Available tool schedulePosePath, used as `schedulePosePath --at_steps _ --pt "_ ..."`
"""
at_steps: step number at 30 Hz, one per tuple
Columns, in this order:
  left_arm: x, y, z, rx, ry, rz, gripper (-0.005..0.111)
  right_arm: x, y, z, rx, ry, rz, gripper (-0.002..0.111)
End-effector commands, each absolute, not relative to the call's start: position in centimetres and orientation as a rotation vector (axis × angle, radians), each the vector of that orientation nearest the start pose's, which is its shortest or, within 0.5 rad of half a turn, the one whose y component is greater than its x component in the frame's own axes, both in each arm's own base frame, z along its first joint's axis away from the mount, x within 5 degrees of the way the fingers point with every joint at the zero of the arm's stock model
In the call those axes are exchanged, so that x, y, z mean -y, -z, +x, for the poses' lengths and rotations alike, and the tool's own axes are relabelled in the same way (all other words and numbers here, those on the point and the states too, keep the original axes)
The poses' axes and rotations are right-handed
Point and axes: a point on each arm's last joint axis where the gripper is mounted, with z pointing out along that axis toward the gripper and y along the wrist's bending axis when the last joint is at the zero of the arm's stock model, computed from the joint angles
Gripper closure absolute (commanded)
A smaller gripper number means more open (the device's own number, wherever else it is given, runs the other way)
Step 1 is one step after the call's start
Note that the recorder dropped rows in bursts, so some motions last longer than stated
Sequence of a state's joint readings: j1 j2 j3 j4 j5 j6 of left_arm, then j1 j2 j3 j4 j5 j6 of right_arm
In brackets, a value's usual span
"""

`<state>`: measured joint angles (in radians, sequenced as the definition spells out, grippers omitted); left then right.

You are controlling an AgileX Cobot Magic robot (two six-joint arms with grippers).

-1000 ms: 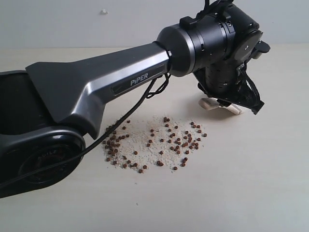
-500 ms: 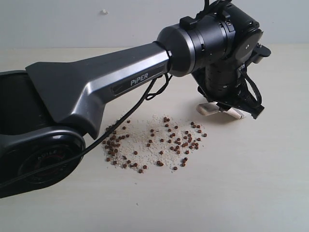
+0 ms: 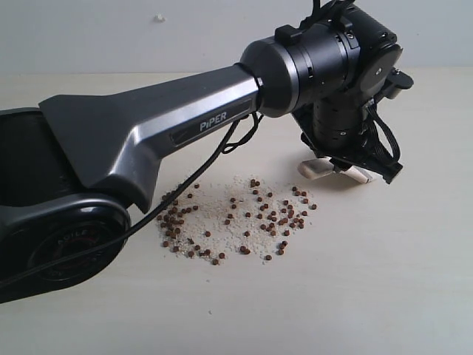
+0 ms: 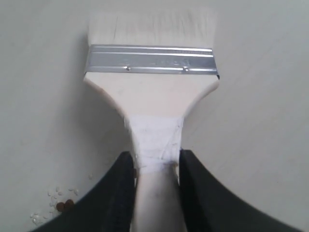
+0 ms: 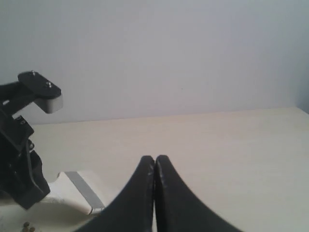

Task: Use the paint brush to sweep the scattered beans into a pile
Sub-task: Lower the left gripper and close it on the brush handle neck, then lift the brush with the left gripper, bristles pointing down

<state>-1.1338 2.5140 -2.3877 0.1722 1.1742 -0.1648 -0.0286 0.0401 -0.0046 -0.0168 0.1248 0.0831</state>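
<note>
- The left claw [image 4: 155, 164] is clenched on the taped neck of the brush [image 4: 152, 96]. One finger presses each side of the handle, and the metal band and white bristles stick out straight ahead of it.
- Over the last second this claw has dropped a little and eased sideways toward the beans [image 3: 251, 218]. The brush head under it now sits lower and closer to the near edge of the scatter than it did.
- From outside, the brush [image 3: 314, 168] hangs just below the claw and low over the table [image 3: 414, 259]. I cannot tell whether the bristles touch the surface yet.
- The beans have not shifted at all. They lie spread loosely among pale crumbs [image 3: 211, 203], off to one side of the claw and near the handle end of the brush, with nothing gathered yet.
- The wrist camera shows only a couple of beans [image 4: 65, 205], back beside the claw's finger and behind the brush head.
- This reads as the set-down before a first stroke, so sweeping has not really started.
- The next pull probably has to carry the bristles across the scatter toward its middle.
- The right claw [image 5: 154, 162] is clenched on nothing. It waits well off to the side, with the brush ahead of it.
</note>
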Motion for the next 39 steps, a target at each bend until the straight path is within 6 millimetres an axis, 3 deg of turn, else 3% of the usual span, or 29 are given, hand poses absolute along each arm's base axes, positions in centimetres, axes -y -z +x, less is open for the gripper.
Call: schedulePosePath --at_steps 1,6,16,26,32,39 --pt "47.8 -18.8 23.7 -2.412 0.117 1.336 0.107 0.2 -21.0 6.0 -1.531 -0.098 0.147 0.108" --pt "47.8 -18.8 23.7 -2.412 0.115 1.339 0.107 0.1 -20.7 6.0 -1.547 -0.240 0.280 0.108" --pt "48.0 -18.4 23.4 -2.444 0.156 1.341 0.107 0.1 -20.5 6.0 -1.576 -0.211 0.248 0.108" --pt "49.3 -12.5 21.7 -2.531 0.168 1.416 0.107 0.1 -20.5 6.0 -1.577 -0.198 0.235 0.108" --pt "50.2 -11.5 20.2 -2.506 0.181 1.451 0.107 0.1 -20.5 6.0 -1.579 -0.199 0.235 0.108" --pt "50.3 -11.3 19.9 -2.513 0.188 1.460 0.107 0.1 -20.5 6.0 -1.581 -0.199 0.235 0.108"
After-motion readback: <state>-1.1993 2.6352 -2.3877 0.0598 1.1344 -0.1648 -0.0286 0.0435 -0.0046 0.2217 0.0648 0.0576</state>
